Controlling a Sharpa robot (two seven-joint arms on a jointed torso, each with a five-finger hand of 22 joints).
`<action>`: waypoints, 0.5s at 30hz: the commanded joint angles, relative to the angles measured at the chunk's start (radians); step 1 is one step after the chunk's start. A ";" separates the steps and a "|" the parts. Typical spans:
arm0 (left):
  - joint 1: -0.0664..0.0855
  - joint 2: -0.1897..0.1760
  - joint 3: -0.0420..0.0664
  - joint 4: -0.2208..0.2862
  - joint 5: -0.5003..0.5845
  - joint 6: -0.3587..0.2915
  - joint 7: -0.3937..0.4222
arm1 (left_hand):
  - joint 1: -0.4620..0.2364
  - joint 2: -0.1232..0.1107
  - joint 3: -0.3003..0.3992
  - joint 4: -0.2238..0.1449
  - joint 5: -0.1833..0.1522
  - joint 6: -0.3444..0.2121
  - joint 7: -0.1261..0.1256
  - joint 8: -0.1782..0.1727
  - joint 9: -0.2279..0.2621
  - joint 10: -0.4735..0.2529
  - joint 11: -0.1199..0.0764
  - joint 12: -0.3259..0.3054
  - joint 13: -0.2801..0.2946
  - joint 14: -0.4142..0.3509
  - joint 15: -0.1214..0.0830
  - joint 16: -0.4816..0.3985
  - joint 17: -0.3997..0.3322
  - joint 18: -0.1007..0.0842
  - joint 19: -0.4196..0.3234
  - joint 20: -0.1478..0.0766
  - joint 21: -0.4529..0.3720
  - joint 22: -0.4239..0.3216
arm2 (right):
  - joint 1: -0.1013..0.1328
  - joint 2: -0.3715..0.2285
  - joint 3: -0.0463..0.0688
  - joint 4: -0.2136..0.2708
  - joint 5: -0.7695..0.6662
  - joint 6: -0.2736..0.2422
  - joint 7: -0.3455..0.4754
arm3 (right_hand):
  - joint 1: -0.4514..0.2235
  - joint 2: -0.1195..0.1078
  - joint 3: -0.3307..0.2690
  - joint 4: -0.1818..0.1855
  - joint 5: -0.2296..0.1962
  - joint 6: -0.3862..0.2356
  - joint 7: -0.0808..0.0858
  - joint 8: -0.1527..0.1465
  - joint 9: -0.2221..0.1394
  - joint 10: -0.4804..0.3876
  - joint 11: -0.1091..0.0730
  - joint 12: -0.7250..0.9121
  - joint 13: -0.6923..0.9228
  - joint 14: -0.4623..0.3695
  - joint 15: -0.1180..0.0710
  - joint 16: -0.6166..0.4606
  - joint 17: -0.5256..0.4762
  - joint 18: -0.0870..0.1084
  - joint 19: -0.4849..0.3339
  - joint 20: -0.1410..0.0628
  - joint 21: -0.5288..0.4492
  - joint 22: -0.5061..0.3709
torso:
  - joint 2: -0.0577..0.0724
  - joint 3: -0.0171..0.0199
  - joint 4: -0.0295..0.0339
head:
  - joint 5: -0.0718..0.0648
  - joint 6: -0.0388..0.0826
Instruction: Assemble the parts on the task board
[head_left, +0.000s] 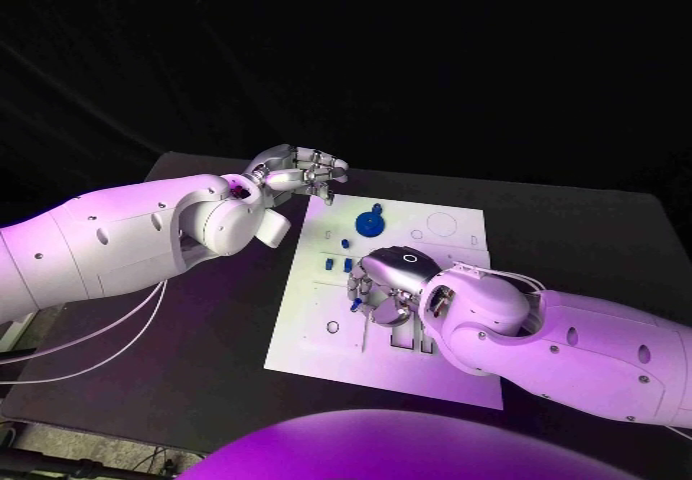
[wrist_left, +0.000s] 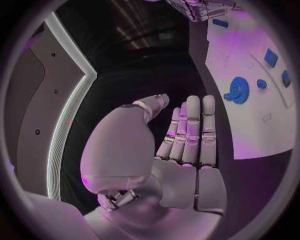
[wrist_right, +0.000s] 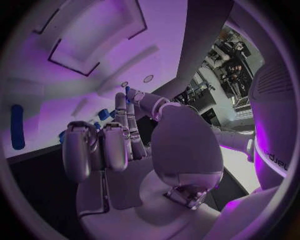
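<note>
Two hands are showing on my head feed, and the right hand (head_left: 387, 285) is covering the middle of the task board (head_left: 325, 350), palm down, so I am not seeing what lies under it. Its fingers are curling toward the small blue parts (head_left: 330, 265) at the board's left-centre; whether it is pinching one I cannot tell from here. A blue gear (head_left: 371, 222) is sitting uncovered on the board's far part, with a smaller blue knob (head_left: 378, 209) just beyond it. My left hand (head_left: 299, 168) is hovering off the board's far left corner over the black table (head_left: 202, 380), fingers loosely bent, nothing visibly in them.

On the left wrist feed I am seeing what the head feed blurs: the left hand (wrist_left: 187, 145) is hovering, fingers loosely bent and pressed side by side, holding nothing. The board (wrist_left: 250, 125) is curving past it, carrying the gear (wrist_left: 238, 90) and several blue parts (wrist_left: 270, 57); its far edge is cut off by the circle's rim.

On the right wrist feed the right hand (wrist_right: 119, 145) is hanging close over the board (wrist_right: 81, 60), some fingers curled in, others reaching toward blue parts (wrist_right: 103, 114) partly hidden behind them. Contact is too obscured for me to judge. A long blue piece (wrist_right: 17, 126) is lying apart.
</note>
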 joint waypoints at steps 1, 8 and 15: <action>0.001 0.002 0.001 0.002 -0.001 0.017 0.003 | -0.010 -0.001 -0.002 -0.001 -0.001 -0.008 0.011 0.003 0.001 -0.004 0.000 -0.003 -0.001 -0.009 0.001 -0.005 -0.001 0.010 -0.007 -0.001 -0.006 -0.001 | -0.003 0.003 0.000 -0.005 -0.004 0.022 0.009 | -0.009 -0.002 0.000 0.005 0.006 0.000 0.005 0.001 0.002 -0.006 0.001 -0.005 0.001 0.041 0.004 -0.001 -0.002 -0.014 0.018 0.001 -0.005 0.197 | 0.000 -0.0008 0.0002 | 0.001 0.000; 0.001 0.001 0.001 0.002 -0.002 0.017 0.003 | -0.011 -0.001 -0.003 -0.002 0.002 -0.011 0.012 0.005 0.001 -0.006 0.001 -0.003 -0.002 -0.009 0.002 -0.005 -0.002 0.010 -0.007 -0.001 -0.007 -0.002 | -0.005 0.006 -0.001 -0.016 -0.005 0.025 0.009 | -0.009 -0.002 -0.001 0.005 0.008 0.000 0.005 0.001 0.002 -0.006 0.001 -0.005 0.002 0.041 0.004 -0.001 -0.002 -0.014 0.018 0.001 -0.006 0.197 | 0.001 -0.0003 0.0005 | 0.002 0.000; 0.001 0.000 0.001 0.003 -0.002 0.017 0.002 | -0.011 -0.001 -0.003 -0.002 0.002 -0.011 0.012 0.005 0.001 -0.006 0.001 -0.003 -0.002 -0.009 0.002 -0.005 -0.002 0.010 -0.007 -0.001 -0.007 -0.002 | -0.009 0.012 -0.002 -0.023 -0.006 0.033 0.009 | -0.009 -0.002 -0.001 0.005 0.008 0.000 0.005 0.001 0.002 -0.006 0.001 -0.005 0.002 0.041 0.004 -0.001 -0.002 -0.014 0.018 0.001 -0.006 0.197 | 0.001 -0.0004 0.0000 | 0.003 0.000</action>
